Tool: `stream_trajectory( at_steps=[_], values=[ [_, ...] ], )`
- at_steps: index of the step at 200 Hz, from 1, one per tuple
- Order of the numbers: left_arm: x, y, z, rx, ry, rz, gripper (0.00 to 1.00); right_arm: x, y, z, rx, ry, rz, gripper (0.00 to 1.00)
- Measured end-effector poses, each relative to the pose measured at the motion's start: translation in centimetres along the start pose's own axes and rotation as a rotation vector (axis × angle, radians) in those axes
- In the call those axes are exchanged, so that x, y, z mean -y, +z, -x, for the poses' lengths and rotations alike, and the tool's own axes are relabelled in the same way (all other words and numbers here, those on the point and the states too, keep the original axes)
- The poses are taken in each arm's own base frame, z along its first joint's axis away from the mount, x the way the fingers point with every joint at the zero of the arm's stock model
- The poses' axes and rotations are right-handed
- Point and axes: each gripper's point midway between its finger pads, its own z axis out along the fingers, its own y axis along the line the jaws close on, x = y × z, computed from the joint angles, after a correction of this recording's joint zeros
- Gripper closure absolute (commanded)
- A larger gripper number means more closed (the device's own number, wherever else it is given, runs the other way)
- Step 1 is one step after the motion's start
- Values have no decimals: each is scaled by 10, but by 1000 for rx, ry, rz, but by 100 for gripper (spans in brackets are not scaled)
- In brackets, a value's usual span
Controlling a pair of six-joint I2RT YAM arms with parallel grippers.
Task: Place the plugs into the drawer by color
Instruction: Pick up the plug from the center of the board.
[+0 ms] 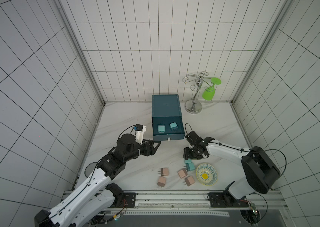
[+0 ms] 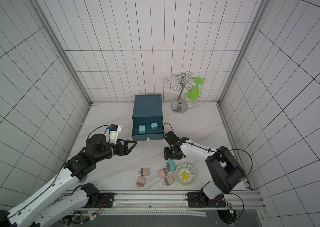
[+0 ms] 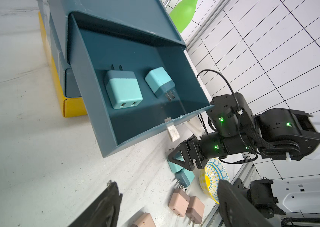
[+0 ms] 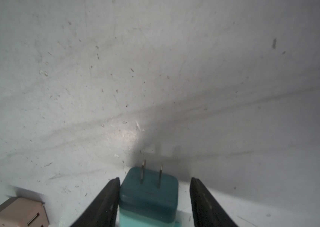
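Top views, drawer: the drawer (image 1: 175, 137) stands pulled out of the dark teal cabinet (image 1: 166, 106) at the rear of the worktop (image 1: 127, 121).
Top views, stowed plugs: two teal plugs (image 1: 161, 128) (image 1: 173, 125) lie side by side on the drawer floor, apart from each other.
Top views, loose plugs: two more teal plugs (image 2: 168, 161) (image 2: 171, 166) lie close together just beside the patterned dish (image 2: 194, 176). Four pink-beige plugs (image 1: 164, 171) (image 1: 161, 181) (image 1: 182, 173) (image 1: 189, 180) lie scattered nearer the robot's base.
Top views, left end effector: the left end effector (image 1: 157, 144) lies level near the drawer's front left corner.
Top views, right end effector: the right end effector (image 1: 187, 157) points down over the loose teal pair.
Left wrist view, fingers: both dark fingers (image 3: 106, 208) are spread wide, with nothing between them. The open drawer and its two teal plugs lie ahead.
Right wrist view, teal plug: one teal plug (image 4: 148, 196) stands on the worktop, prongs up, between the right fingers (image 4: 104, 206).
Right wrist view, grip: one finger lies against the plug's side and the other stands clear of it, so the jaws straddle the plug without pinching it.
Right wrist view, neighbour: one pink-beige plug shows at the frame's corner.
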Motion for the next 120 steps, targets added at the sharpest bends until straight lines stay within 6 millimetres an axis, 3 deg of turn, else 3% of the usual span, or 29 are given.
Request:
stream_trajectory(
  at_steps=[87, 120],
  values=[
    [0, -3, 2, 15, 7, 3, 20, 1, 0, -1, 11, -6, -27, 74],
    [0, -3, 3, 16, 7, 3, 20, 2, -28, 6, 33, 16, 51, 79]
  ],
)
